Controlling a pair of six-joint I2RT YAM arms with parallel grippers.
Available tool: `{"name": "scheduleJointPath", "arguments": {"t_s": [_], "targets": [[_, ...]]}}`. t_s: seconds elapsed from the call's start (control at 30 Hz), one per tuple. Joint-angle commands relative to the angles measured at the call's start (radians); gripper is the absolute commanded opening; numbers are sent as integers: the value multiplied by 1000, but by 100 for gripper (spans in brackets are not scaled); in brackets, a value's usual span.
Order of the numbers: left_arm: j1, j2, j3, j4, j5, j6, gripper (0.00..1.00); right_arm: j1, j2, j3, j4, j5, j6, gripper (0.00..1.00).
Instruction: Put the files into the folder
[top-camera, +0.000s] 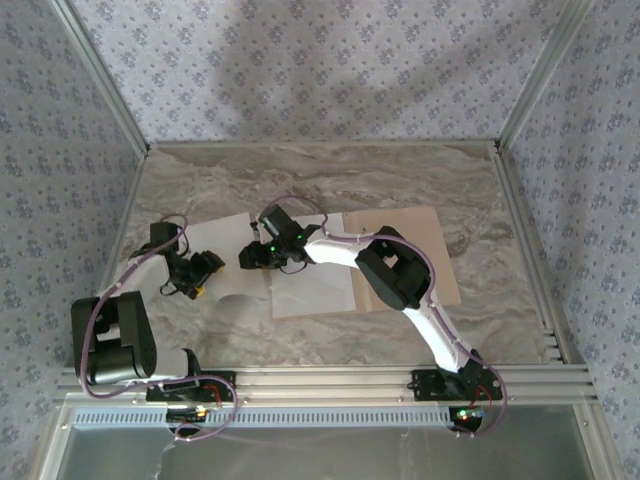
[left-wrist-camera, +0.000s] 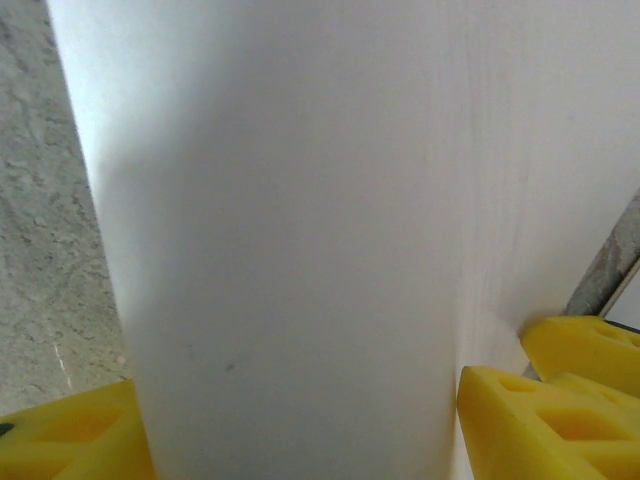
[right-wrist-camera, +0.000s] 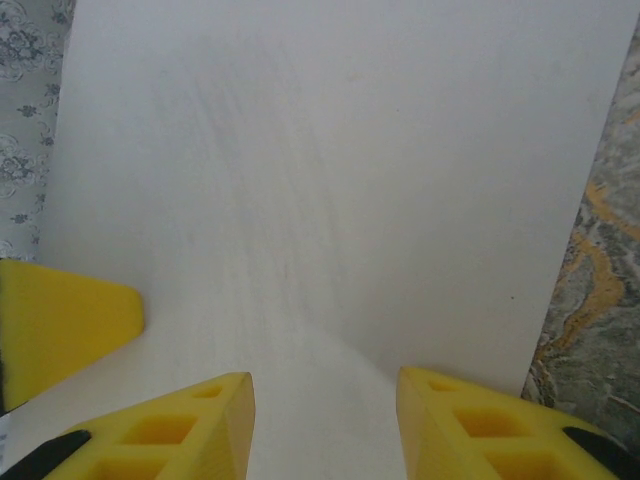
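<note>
1. Seen from above, a marble-patterned table (top-camera: 300, 180) sits inside walls papered with a small floral print.
2. The folder (top-camera: 420, 250), flat and tan-brown, lies right of centre. Its left part is covered by white paper.
3. The files (top-camera: 310, 285) form a white patch that overlaps the folder's left side and spreads leftward onto the table (I cannot make out where one sheet ends and the other begins).
4. The left gripper (top-camera: 207, 268) sits at the left edge of the white paper. In its wrist view the yellow fingers of the left gripper (left-wrist-camera: 300, 385) stand wide apart, with the files (left-wrist-camera: 300, 200) filling the gap between them. I cannot tell whether the fingers are squeezing the paper.
5. The right gripper (top-camera: 262, 255) is just beside the left one, over the paper. In its wrist view the right gripper (right-wrist-camera: 325, 385) has its fingers moderately parted, with the files (right-wrist-camera: 320, 150) lying flat between and beyond them.
</note>
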Motion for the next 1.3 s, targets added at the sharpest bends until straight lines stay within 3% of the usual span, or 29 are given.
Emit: {"name": "scheduleJointPath", "arguments": {"t_s": [0.0,0.47,0.73,1.1,1.27], "targets": [[-6,-18,18,-38,20,-10,67,27,51,-29,-19,-43,19,44],[-4,4,3,-22,32,-14,51,17,33,-34,-3,-61,20,44],[-5,0,-3,-12,57,-27,43,-25,-51,43,-43,-84,10,47],[-5,-11,11,-22,107,-22,35,-107,-309,-25,-123,-170,80,49],[-5,-36,17,-35,153,-32,33,-172,-476,-213,26,-240,239,50]]}}
